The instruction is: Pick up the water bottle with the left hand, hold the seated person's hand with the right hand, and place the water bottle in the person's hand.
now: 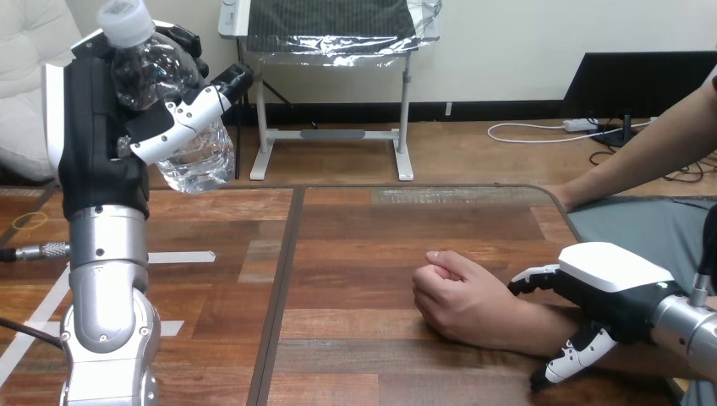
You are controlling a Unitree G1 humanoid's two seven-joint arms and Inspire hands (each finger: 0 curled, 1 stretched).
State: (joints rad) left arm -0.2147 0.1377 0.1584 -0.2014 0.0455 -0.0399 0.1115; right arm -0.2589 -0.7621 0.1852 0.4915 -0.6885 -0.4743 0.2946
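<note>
My left hand (106,127) is raised high at the view's upper left, fingers curled round a clear water bottle (173,127) with a white cap. The bottle tilts, cap up and to the left, well above the table. The person's hand (461,296) lies on the table at centre right as a loose fist, its forearm running off to the right. My right hand (613,283) sits over that wrist, fingers bent down on the far side and thumb on the near side, not yet clasping it.
The person's other arm (643,161) reaches in from the upper right, its hand on the wooden table's (355,245) far right edge. White tape strips (182,256) mark the table at left. A dark seam (283,288) runs down the tabletop.
</note>
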